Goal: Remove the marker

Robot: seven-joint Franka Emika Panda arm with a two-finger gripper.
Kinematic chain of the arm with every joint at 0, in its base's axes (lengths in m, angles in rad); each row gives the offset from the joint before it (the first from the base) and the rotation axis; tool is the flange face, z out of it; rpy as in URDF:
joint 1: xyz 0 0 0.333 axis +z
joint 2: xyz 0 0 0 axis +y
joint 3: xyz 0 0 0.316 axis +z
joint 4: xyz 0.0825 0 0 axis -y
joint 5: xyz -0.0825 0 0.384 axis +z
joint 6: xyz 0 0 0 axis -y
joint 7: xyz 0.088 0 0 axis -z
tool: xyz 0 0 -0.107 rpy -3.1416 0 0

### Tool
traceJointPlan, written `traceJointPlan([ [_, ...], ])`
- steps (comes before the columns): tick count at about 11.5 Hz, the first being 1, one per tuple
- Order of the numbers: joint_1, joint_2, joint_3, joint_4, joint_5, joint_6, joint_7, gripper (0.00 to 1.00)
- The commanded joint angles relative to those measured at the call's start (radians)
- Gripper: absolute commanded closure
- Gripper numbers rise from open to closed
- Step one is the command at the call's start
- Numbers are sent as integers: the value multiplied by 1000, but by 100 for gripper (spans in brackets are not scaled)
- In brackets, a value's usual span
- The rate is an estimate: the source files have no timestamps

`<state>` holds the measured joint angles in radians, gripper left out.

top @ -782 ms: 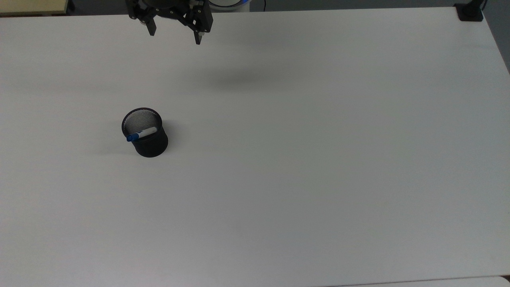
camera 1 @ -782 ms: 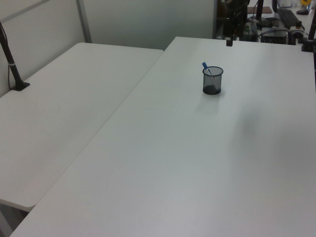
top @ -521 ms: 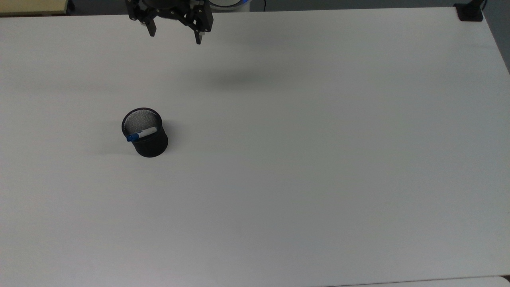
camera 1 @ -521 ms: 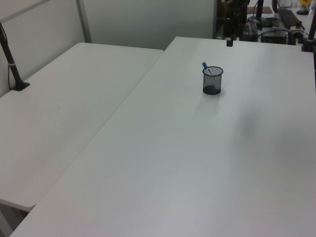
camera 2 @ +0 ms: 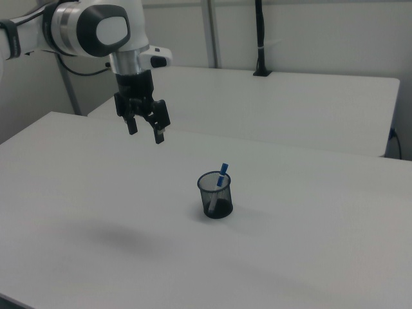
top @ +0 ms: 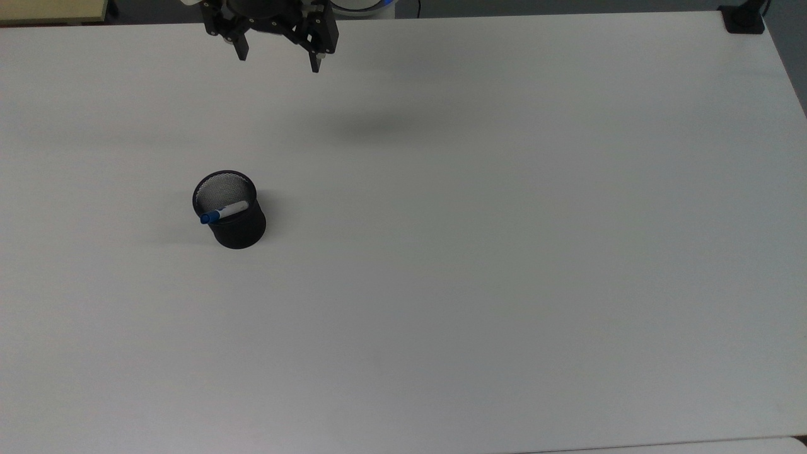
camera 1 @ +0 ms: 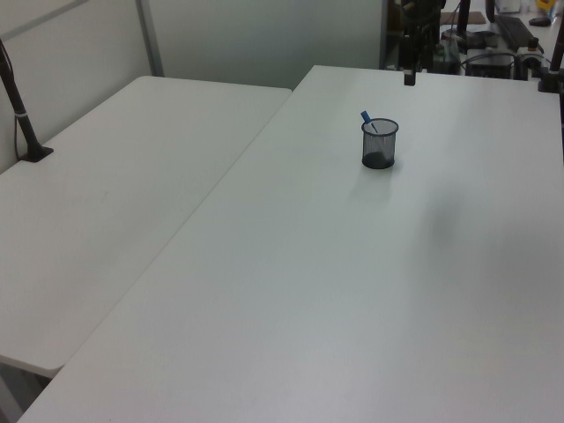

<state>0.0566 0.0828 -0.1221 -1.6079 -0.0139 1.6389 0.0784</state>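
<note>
The marker [top: 223, 212] [camera 2: 220, 179] [camera 1: 367, 120], white barrel with a blue cap, leans inside a black mesh cup [top: 231, 217] [camera 2: 215, 196] [camera 1: 379, 144], cap end sticking over the rim. The cup stands upright on the white table [top: 479, 252]. My gripper [top: 277, 60] [camera 2: 145, 131] hangs open and empty high above the table near the far edge in the top view, well away from the cup. In the right view it is up and to the left of the cup. In the left view a dark fingertip [camera 1: 409, 77] shows beyond the cup.
A second white table [camera 1: 115, 185] adjoins on the left view's left, with a black clamp post [camera 1: 25, 123]. Another black clamp [top: 743, 19] sits at the top view's upper right corner. Monitors and cables crowd the far end [camera 1: 502, 44].
The gripper has shifted only slightly, a little lower in the top view. Cup and marker have not moved.
</note>
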Motion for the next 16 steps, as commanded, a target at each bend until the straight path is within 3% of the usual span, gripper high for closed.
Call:
traceJointPlan([
  [1, 6, 23, -2, 5, 0, 5, -25, 0],
  [7, 46, 101, -1, 6, -1, 96, -9, 0],
  [12, -69, 103, -4, -3, 5, 300, -5, 8],
  [16, -120, 216, -5, 5, 8, 476, -20, 17],
])
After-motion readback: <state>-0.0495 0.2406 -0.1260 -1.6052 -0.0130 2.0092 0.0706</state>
